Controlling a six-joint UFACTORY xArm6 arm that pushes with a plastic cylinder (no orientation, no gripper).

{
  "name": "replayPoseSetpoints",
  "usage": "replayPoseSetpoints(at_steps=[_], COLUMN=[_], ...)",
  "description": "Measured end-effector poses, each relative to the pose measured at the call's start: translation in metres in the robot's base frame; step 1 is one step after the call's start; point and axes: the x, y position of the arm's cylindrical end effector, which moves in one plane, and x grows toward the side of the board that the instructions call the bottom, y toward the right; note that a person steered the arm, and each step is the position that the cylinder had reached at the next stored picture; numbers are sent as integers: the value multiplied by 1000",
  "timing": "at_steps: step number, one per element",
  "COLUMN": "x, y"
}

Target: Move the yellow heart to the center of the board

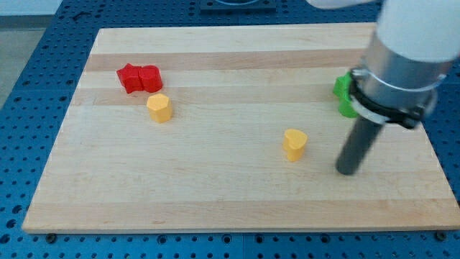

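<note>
Now my tip (pixel 347 171) sat just right of the yellow heart (pixel 294 144), which lay right of the tabletop (pixel 215 194) centre, toward the bottom edge. No pincer here, only a rod. Best push: leftward and slightly up, slowly, squarely through the heart's middle.

Bright, even light falls from overhead; the pale wooden tabletop (pixel 215 180) shows only soft shadows, while the white-and-grey arm (pixel 402 50) is motion-blurred.
</note>
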Motion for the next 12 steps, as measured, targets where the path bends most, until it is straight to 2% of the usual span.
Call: replayPoseSetpoints(at_steps=[1, 2, 3, 4, 5, 6, 7, 8, 9, 11, 12], x=[-65, -70, -10, 32, 2, -13, 1, -14, -40, -56, -82], y=[-36, -37, -18, -38, -73, -63, -32, 12, -4, -113, -131])
